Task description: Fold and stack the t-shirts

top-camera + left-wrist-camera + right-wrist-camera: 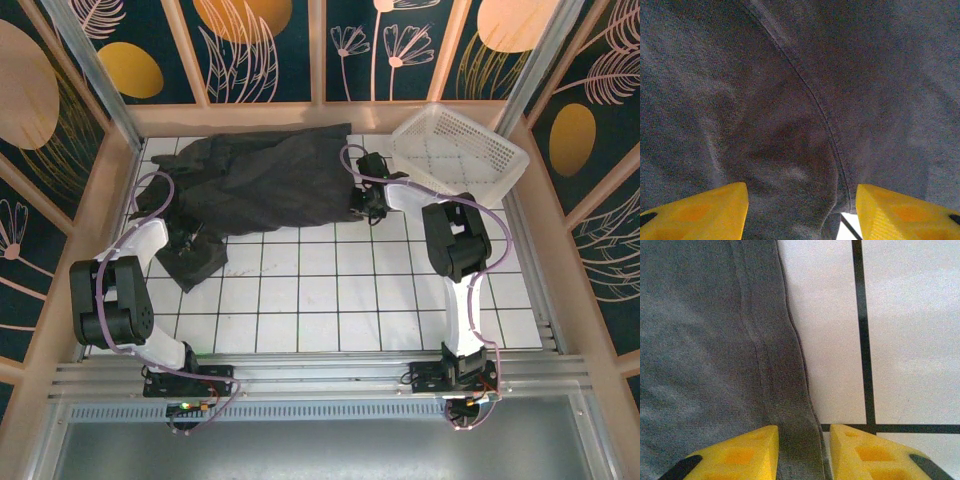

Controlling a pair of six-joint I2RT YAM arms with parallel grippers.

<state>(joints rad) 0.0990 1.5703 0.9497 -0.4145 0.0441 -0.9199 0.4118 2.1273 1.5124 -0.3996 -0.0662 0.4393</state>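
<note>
A dark charcoal t-shirt (265, 180) lies spread and rumpled across the back of the tiled table (330, 290). A smaller bundle of the same dark cloth (195, 262) sits at its near left corner. My left gripper (187, 240) is low over that corner. Its yellow fingers (715, 212) stand wide apart, with bunched cloth (790, 100) and a seam between them. My right gripper (368, 205) is at the shirt's right edge. Its fingers (740, 455) stand open either side of the flat hem (795, 440), with a narrow gap on the right.
A white plastic mesh basket (460, 155) stands tilted at the back right corner, just beyond the right arm. Wooden walls with patterned panels close in the table on three sides. Bare white tiles (340, 300) run between the shirt and the arm bases.
</note>
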